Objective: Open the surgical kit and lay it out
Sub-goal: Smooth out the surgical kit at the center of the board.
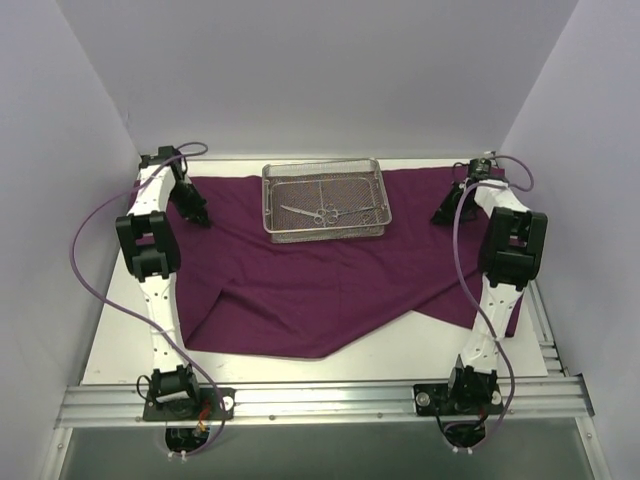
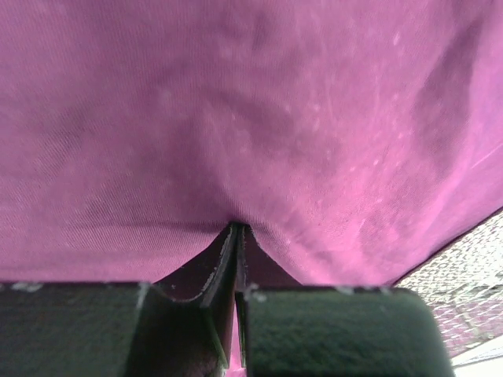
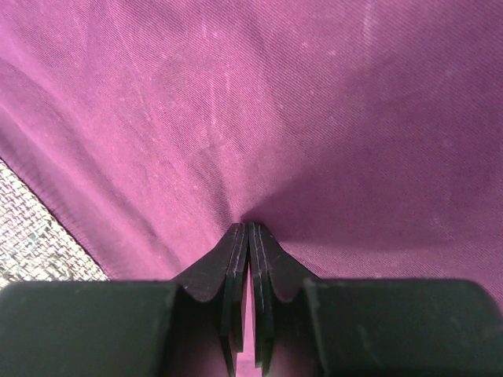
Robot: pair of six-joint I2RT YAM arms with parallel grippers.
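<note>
The dark purple cloth wrap [image 1: 300,280] lies spread over the table, its near edge still folded to a point. The silver wire-mesh tray [image 1: 326,200] stands on it at the back middle, with thin ring-handled scissor-like instruments [image 1: 318,212] inside. My left gripper [image 1: 196,214] is between the cloth's left edge and the tray, shut on a pinch of the cloth [image 2: 236,157]. My right gripper [image 1: 443,214] is between the tray and the cloth's right edge, shut on the cloth [image 3: 259,118]. Both pinches pull the fabric into a pucker at the fingertips [image 2: 233,232] [image 3: 236,234].
White walls enclose the table on three sides. A metal rail [image 1: 320,400] runs along the near edge. Purple cables [image 1: 85,250] loop beside each arm. A corner of the mesh tray shows in the left wrist view [image 2: 464,275] and in the right wrist view [image 3: 31,236].
</note>
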